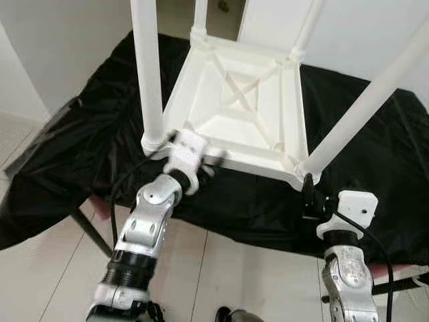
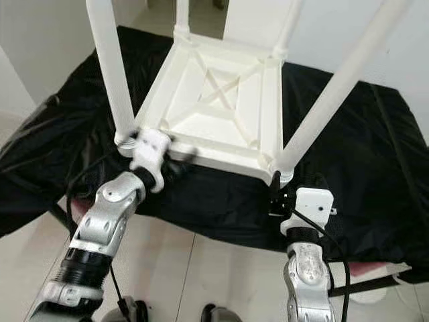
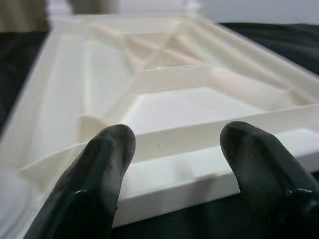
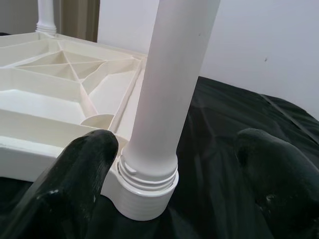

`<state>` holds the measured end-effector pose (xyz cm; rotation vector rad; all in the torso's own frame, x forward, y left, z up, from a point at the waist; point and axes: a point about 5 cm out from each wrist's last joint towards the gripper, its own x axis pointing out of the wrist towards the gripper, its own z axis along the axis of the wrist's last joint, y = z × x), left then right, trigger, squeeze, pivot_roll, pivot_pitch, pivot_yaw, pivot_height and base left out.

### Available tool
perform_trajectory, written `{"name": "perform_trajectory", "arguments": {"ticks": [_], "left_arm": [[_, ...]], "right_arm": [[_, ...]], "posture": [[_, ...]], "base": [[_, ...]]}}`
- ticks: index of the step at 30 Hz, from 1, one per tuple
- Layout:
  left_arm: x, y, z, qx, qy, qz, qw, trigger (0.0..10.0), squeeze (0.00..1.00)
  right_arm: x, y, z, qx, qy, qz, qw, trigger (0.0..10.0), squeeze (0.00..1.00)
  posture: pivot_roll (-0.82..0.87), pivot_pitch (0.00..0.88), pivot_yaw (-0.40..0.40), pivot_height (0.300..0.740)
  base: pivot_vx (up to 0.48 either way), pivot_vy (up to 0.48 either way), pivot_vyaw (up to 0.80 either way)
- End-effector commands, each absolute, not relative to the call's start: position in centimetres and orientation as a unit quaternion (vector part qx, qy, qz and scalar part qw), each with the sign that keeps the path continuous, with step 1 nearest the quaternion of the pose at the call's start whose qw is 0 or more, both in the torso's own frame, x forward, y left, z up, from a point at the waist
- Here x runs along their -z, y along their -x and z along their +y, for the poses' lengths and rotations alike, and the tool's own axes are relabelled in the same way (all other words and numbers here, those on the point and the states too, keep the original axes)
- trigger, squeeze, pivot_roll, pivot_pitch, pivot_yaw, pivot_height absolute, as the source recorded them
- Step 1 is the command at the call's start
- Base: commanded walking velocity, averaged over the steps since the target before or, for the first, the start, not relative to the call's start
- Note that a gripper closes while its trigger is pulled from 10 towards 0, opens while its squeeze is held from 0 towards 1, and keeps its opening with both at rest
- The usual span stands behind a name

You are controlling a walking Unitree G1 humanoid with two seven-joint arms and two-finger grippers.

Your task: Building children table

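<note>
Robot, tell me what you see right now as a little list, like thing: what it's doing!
table: white table top lies upside down on the black cloth, four legs sticking up
near right leg: the leg sits in its threaded corner socket
left hand: left hand open, fingers spread along the table's near rim
right hand: right hand open, fingers either side of the leg's base, not closed on it
floor: pale tiles
</note>
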<state>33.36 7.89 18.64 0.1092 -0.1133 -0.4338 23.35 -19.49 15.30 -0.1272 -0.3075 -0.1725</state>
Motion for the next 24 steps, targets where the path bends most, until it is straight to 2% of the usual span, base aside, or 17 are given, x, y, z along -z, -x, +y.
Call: {"name": "perform_trajectory", "arguments": {"ticks": [1, 10, 21, 24], "left_arm": [[-18.1, -33.9, 7.6, 0.190, -0.043, -0.042, 0.980, 10.0, 0.00], [-18.6, -35.4, 7.2, 0.148, -0.011, -0.037, 0.988, 10.0, 0.00], [-19.7, -36.6, 4.6, 0.149, 0.018, -0.038, 0.988, 10.0, 0.00], [-19.7, -37.1, 4.0, 0.145, 0.027, -0.033, 0.989, 10.0, 0.00]], "right_arm": [[-15.5, -23.2, -19.4, 0.071, 0.065, -0.157, 0.983, 10.0, 0.00], [-16.8, -23.4, -19.4, 0.040, 0.054, -0.177, 0.982, 10.0, 0.00], [-20.9, -24.2, -20.6, 0.052, 0.056, -0.239, 0.968, 10.0, 0.00], [-24.3, -24.9, -20.8, 0.053, 0.051, -0.291, 0.954, 10.0, 0.00]], "posture": [[0.06, 0.164, -0.079, 0.740], [0.04, 0.158, -0.065, 0.740], [0.02, 0.145, -0.057, 0.740], [0.02, 0.132, -0.056, 0.740]], "base": [[0.000, 0.000, 0.00], [0.000, 0.000, 0.00], [0.000, 0.000, 0.00], [0.000, 0.000, 0.00]]}}
